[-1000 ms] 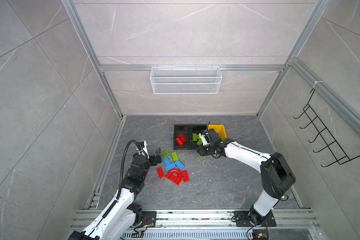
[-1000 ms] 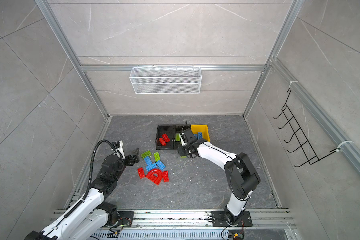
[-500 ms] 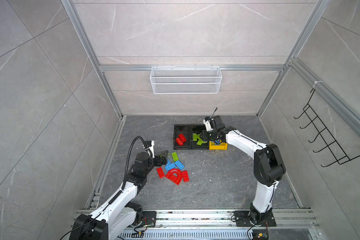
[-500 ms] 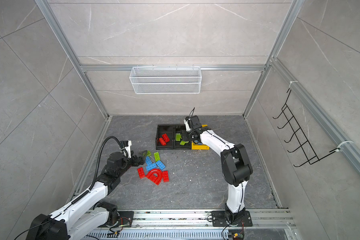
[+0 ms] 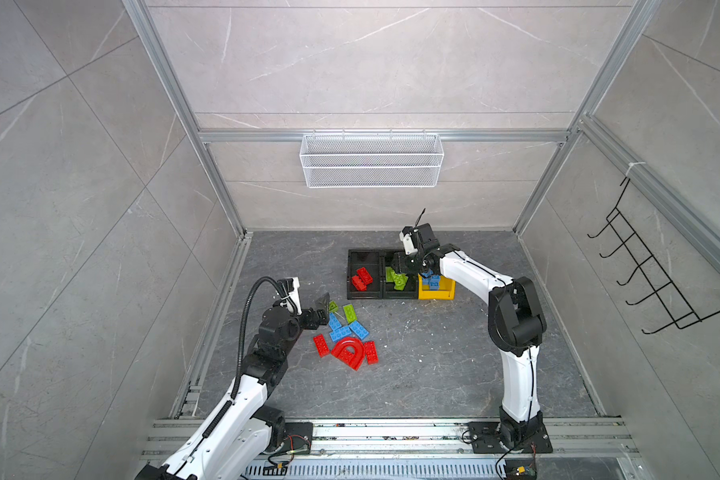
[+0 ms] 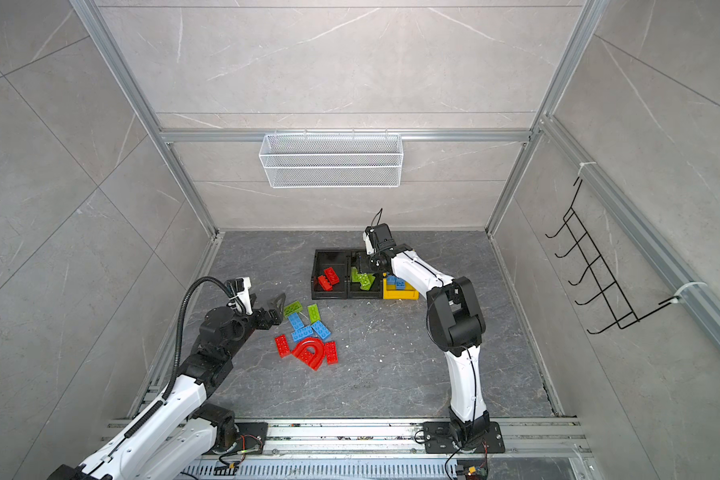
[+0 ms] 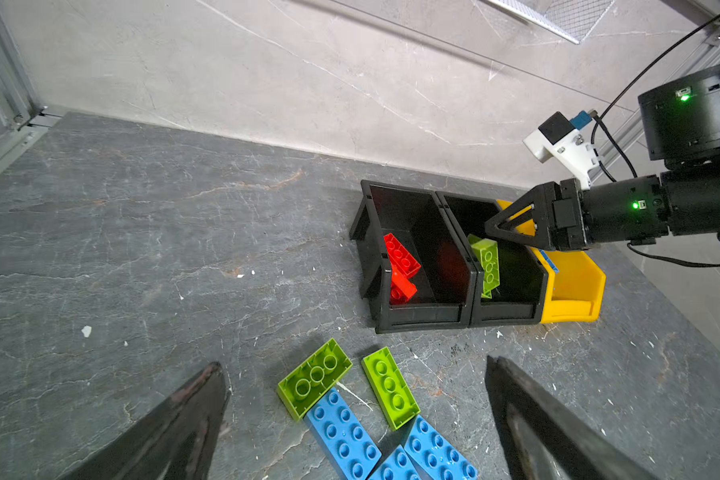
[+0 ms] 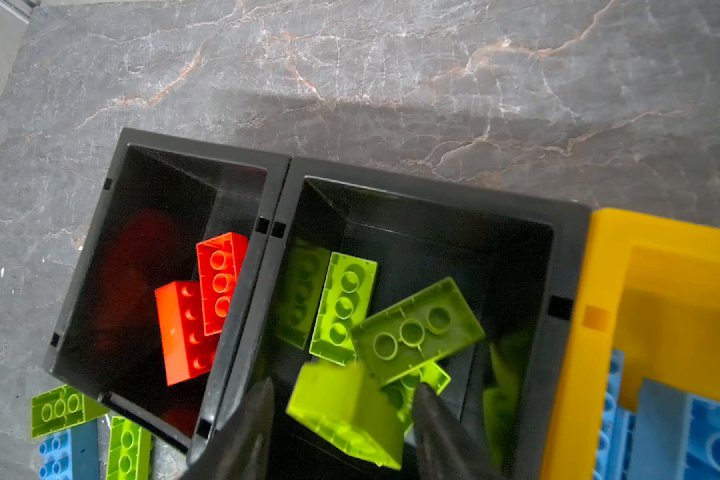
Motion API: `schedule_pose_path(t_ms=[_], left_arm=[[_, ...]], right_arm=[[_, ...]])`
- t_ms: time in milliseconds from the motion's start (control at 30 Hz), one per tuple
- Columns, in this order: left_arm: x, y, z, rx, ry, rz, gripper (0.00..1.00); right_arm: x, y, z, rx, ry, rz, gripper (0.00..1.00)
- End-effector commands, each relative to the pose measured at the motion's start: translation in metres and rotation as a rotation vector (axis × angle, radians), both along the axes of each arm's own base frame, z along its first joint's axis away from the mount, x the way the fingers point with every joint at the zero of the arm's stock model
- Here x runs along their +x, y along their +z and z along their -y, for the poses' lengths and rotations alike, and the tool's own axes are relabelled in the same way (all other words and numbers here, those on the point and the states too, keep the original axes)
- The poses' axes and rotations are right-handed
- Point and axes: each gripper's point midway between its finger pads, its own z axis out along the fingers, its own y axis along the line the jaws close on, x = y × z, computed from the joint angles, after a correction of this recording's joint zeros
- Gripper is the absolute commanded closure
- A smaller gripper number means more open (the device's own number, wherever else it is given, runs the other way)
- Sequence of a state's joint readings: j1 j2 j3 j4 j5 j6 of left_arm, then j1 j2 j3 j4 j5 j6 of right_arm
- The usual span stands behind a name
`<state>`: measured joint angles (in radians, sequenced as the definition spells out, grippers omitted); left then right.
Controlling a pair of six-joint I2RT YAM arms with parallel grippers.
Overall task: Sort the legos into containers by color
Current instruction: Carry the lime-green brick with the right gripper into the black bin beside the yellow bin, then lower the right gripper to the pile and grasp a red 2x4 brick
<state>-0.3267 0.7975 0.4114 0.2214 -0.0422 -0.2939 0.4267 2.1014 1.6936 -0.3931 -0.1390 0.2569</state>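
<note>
Arm: Since a second ago, my right pincer (image 8: 345, 385) has moved over the middle black bin (image 8: 433, 191); jaws parted, green brick (image 8: 341, 415) loose between them.
Operator: Remaining?
Arm: Eight loose legos (image 5: 341, 332), red arch (image 5: 350, 353) included, just ahead of my wide-open left pincer (image 7: 354, 362). All three bins (image 5: 383, 296) partly filled. I judge sorting about half done.
</note>
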Motion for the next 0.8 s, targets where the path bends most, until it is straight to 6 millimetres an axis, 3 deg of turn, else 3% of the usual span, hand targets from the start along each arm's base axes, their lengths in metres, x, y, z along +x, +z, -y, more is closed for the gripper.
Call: schedule_pose_path(t_ms=[0,100,200,300,433,600,767], left_arm=[[0.003,0.006,-0.004,0.033,0.018,0.02,0.0],[0.004,0.004,-0.009,0.032,0.047,0.01,0.0],[0.003,0.004,-0.008,0.02,0.046,0.013,0.0],[0.003,0.005,-0.009,0.019,0.051,0.019,0.0],[0.004,0.002,-0.015,0.03,0.082,0.017,0.0],[0.004,0.001,-0.017,0.037,0.092,0.019,0.0],[0.005,-0.002,-0.018,0.042,0.1,0.006,0.0]], right_arm=[[-0.012,0.032,0.003,0.01,0.02,0.042,0.42],[-0.042,0.051,-0.005,0.056,0.061,0.062,0.41],[-0.09,0.056,-0.02,0.085,0.112,0.07,0.41],[-0.145,0.04,-0.038,0.09,0.153,0.037,0.4],[-0.205,0.009,-0.064,0.075,0.208,-0.025,0.4],[-0.251,-0.025,-0.107,0.076,0.351,-0.097,0.41],[-0.271,-0.048,-0.111,-0.027,0.401,-0.131,0.41]])
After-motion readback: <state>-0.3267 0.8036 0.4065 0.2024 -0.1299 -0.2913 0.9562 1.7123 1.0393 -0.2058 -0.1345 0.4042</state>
